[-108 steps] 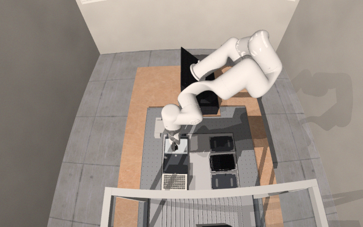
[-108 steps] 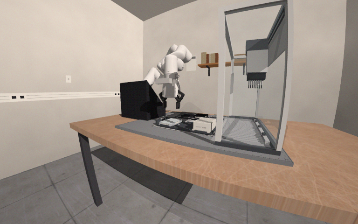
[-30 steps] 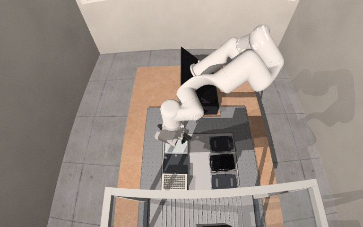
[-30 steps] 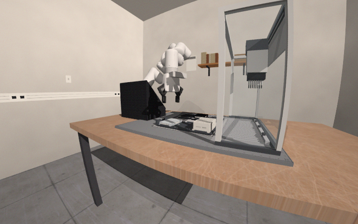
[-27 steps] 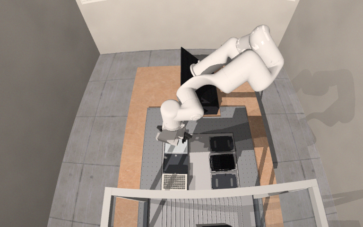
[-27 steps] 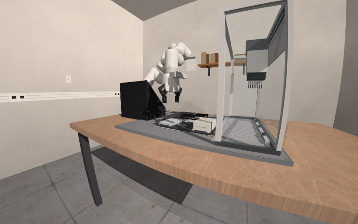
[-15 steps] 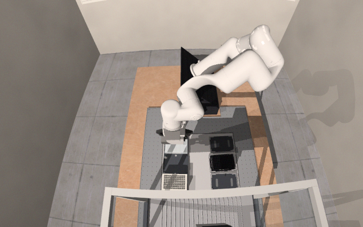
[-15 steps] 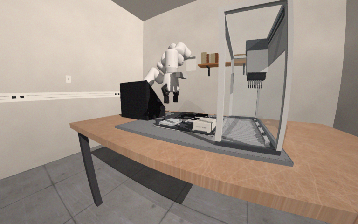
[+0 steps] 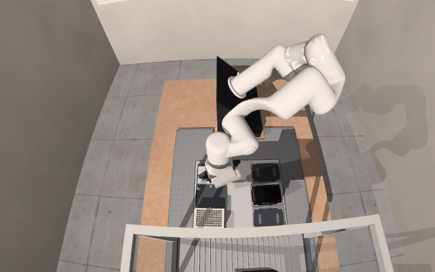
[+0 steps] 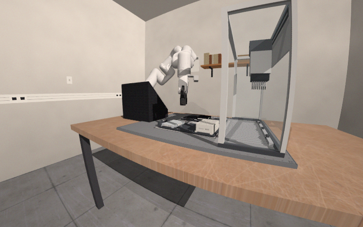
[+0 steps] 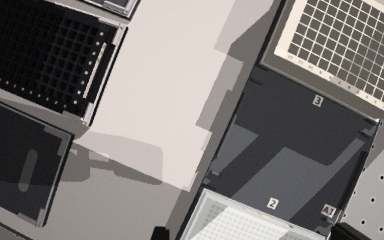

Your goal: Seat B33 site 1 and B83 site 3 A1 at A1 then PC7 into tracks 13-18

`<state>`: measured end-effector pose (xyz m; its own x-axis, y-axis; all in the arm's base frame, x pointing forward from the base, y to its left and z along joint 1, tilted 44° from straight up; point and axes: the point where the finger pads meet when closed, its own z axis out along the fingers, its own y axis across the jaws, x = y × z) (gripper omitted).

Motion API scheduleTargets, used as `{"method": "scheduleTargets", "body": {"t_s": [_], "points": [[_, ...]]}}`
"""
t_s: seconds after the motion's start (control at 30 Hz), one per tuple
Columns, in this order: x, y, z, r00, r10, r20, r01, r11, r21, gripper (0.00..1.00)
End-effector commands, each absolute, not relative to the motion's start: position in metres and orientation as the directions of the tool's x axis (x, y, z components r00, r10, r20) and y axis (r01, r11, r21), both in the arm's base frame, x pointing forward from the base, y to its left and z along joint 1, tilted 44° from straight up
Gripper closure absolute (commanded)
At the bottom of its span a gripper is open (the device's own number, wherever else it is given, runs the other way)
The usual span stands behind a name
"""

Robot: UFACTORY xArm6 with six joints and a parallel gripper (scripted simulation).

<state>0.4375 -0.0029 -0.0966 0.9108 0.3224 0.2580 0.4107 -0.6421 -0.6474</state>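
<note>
Carrier PC7 (image 9: pixel 209 200) (image 11: pixel 300 145) lies on the left of the apron (image 9: pixel 238 205) (image 11: pixel 165 100). White 384-well plate B33 (image 10: pixel 172 123) (image 11: pixel 240 225) sits on site 1, mostly hidden by the wrist in the overhead view. Deep-well block B83 (image 9: pixel 209 217) (image 10: pixel 206 126) (image 11: pixel 340 40) sits on site 3, nearest the rails. Site 2 between them is bare. Black 96-well plate B38 (image 9: pixel 267 194) (image 11: pixel 50 55) is in the middle nest. My gripper (image 9: pixel 220 170) (image 10: pixel 183 100) is open and empty, well above the carrier's handle end.
Two empty dark nests (image 9: pixel 264 171) (image 9: pixel 268 217) flank B38. The instrument frame (image 9: pixel 256 229) (image 10: pixel 223 80) stands over the loading rails (image 9: pixel 237 253) (image 10: pixel 243 132), with a pipetting head (image 10: pixel 259 61) inside. A black box (image 9: pixel 224 96) (image 10: pixel 139 101) stands behind the apron.
</note>
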Motion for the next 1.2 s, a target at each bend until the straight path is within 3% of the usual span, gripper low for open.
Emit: {"method": "scheduleTargets", "body": {"t_s": [0.0, 0.67, 1.17], "points": [[0.456, 0.01, -0.086, 0.834, 0.416, 0.363, 0.551, -0.585, -0.595, 0.0], [0.491, 0.039, -0.065, 0.377, 0.674, 0.635, 0.926, -0.248, -0.286, 0.0], [0.491, 0.039, -0.065, -0.045, 0.716, 0.697, 0.998, 0.057, 0.006, 0.0]]}}
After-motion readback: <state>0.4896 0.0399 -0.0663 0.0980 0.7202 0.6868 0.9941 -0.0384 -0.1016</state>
